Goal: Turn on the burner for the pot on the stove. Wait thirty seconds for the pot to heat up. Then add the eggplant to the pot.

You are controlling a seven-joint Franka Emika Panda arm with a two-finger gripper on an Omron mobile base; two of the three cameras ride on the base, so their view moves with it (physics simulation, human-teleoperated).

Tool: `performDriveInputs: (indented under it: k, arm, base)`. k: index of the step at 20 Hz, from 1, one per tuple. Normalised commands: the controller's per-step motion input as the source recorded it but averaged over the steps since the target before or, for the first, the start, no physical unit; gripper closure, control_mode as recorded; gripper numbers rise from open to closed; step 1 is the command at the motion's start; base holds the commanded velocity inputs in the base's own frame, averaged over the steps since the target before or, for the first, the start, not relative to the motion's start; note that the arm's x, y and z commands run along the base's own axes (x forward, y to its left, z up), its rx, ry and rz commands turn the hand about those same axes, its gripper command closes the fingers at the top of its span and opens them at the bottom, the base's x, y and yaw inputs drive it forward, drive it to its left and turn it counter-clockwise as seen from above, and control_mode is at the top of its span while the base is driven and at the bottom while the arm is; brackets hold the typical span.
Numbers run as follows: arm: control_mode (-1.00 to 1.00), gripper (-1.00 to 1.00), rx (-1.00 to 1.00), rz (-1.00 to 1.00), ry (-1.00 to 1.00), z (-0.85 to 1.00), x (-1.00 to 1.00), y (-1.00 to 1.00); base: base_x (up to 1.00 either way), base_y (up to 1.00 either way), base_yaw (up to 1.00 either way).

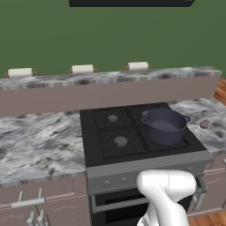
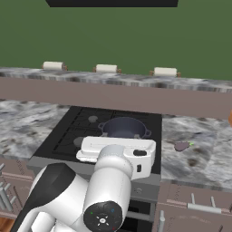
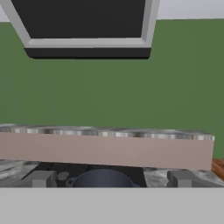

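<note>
The round, deep, dark blue-grey pot (image 1: pixel 164 126) sits on the front right burner of the black four-burner stove (image 1: pixel 119 141), ready for heating. The small dull purple eggplant (image 1: pixel 204 124) waits on the marbled grey surface (image 1: pixel 39 141), just right of the pot. The claw (image 3: pixel 109 179), fingers apart and empty, hangs before the stove front, probably to reach a knob.

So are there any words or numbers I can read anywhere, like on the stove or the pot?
None can be read.
The stove: its front panel knobs carry no readable marks at this size.
The pot: plain dark surface, no label.
The three small rolls on the back ledge: blank.
</note>
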Motion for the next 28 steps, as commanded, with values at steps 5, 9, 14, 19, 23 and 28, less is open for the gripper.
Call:
performDriveInputs:
  k: [5,9,14,19,23,28]
  arm:
    - [-1.00,-1.00,0.00,0.00,0.00,0.00,0.00,0.00]
    - [-1.00,-1.00,0.00,0.00,0.00,0.00,0.00,0.00]
    - [-1.00,-1.00,0.00,0.00,0.00,0.00,0.00,0.00]
    - [-1.00,-1.00,0.00,0.00,0.00,0.00,0.00,0.00]
    - [-1.00,-1.00,0.00,0.00,0.00,0.00,0.00,0.00]
    - [-1.00,-1.00,0.00,0.00,0.00,0.00,0.00,0.00]
  base:
    - [0.00,0.00,0.00]
    - [0.00,0.00,0.00]
    - [0.00,0.00,0.00]
    - [0.00,0.00,0.00]
    - [0.00,0.00,0.00]
    - [0.00,0.00,0.00]
